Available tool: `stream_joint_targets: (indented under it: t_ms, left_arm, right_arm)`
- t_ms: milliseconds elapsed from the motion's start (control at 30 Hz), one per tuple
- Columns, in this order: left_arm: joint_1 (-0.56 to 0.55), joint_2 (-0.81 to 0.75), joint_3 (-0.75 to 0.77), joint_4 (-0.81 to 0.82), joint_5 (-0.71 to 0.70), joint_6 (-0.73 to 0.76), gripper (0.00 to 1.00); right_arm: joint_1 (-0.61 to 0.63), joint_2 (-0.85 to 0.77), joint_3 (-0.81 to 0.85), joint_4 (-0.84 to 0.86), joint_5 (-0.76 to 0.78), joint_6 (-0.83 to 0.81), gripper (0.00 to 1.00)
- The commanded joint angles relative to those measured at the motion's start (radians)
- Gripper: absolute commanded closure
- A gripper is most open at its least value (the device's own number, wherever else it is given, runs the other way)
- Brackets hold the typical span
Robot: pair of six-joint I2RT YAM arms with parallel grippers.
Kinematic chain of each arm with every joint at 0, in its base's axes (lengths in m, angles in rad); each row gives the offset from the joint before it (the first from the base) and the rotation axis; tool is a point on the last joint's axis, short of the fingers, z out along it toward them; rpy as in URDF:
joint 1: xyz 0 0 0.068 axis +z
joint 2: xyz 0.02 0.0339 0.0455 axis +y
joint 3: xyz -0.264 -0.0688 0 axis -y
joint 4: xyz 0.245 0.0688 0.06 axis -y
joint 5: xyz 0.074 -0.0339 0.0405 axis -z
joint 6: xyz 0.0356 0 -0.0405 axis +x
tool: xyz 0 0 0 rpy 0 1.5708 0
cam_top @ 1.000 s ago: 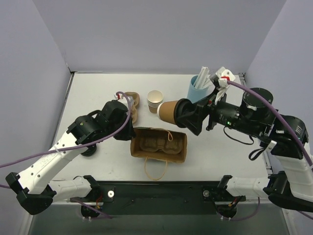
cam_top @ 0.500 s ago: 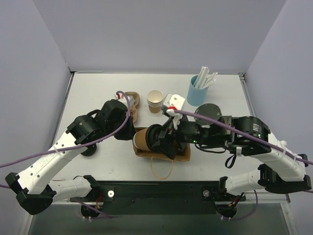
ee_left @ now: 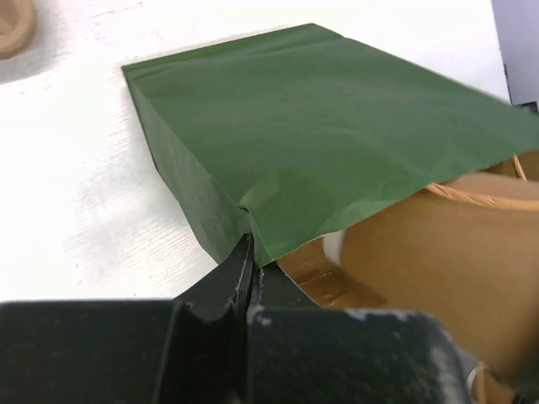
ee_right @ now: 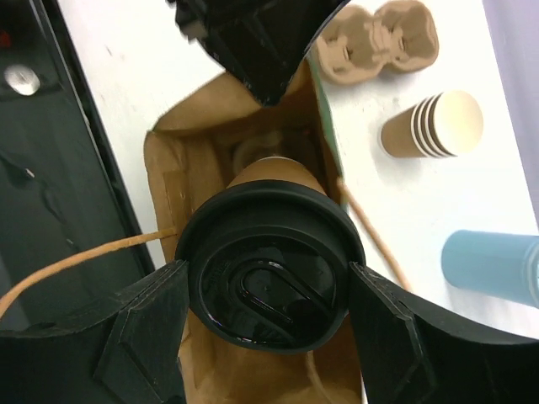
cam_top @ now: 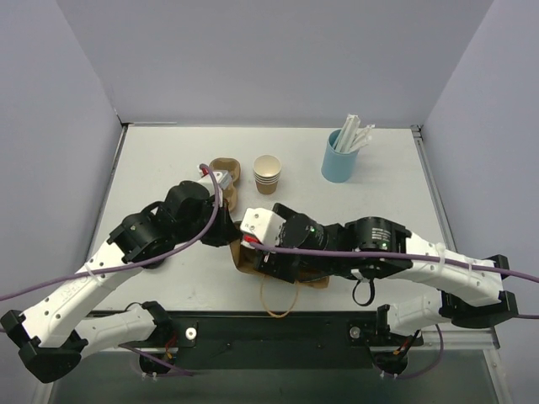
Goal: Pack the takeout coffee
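Now has the small brown kraft-paper cup with the round black plastic lid (ee_right: 269,252) down in the open mouth of the paper bag (ee_left: 320,126), green outside and brown inside. A second ago had it up in the air above the bag's back edge, lying sideways in the same grip. Reaches the right arm leftward and low, wrist directly over the bag.

Clasps the cup at its lid with the right pincer (ee_right: 268,286), jaws spread wide, one black finger (ee_right: 143,328) pressed against each side. Turns the lid toward the wrist, kraft wall running down inside the bag, bottom hidden. Covers the cup in the overhead view with the wrist.

Nips the bag's top rim on its left side with the left pincer (ee_left: 250,261), jaws closed tight on the paper.

Behind the bag, on the white table (cam_top: 160,160):
- a moulded brown pulp cup carrier (cam_top: 226,173) to the back left
- a stack of lidless tan cups with white insides (cam_top: 267,174) straight behind
- a light blue tumbler of white straws (cam_top: 341,156) to the back right
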Motion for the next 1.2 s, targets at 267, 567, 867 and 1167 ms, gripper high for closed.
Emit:
stream_joint_targets:
  t_ms: [267, 567, 867, 1167]
  left_arm:
    - [0.005, -0.073, -0.091, 0.223, 0.111, 0.079, 1.0]
    - [0.002, -0.099, -0.171, 0.328, 0.151, 0.061, 1.0]
    - [-0.024, -0.249, -0.312, 0.407, 0.057, 0.019, 1.0]
    - [-0.078, -0.249, -0.36, 0.452, 0.015, 0.025, 1.0]
  right_arm:
    - [0.014, -0.045, -0.265, 0.059, 0.202, -0.19, 0.53]
    - [0.026, -0.127, -0.543, 0.223, 0.286, -0.257, 0.53]
    - [0.028, -0.161, -0.686, 0.355, 0.219, -0.339, 0.53]
    - [-0.027, -0.207, -0.757, 0.432, 0.247, -0.356, 0.53]
